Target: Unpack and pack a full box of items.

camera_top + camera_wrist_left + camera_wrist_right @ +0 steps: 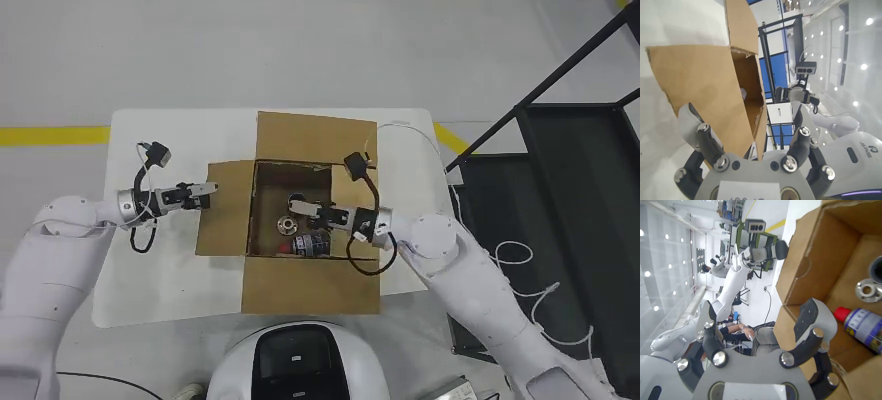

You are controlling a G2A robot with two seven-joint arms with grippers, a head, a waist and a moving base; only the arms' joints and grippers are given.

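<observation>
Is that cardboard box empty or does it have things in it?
Not empty: a spray can and a round metal fitting lie on the floor of the open box.

You have a white table (150, 280) standing on a pale grey floor (300, 50). A yellow stripe (50, 135) runs across the floor behind the table's far left corner and shows again past its far right corner. To the right of the table stands a black metal frame (560, 190) with a dark platform, and a thin white cable (518, 247) loops over it. In the left wrist view you see blue panels (780, 62) set in black framing, and round ceiling lights (864, 66).
</observation>
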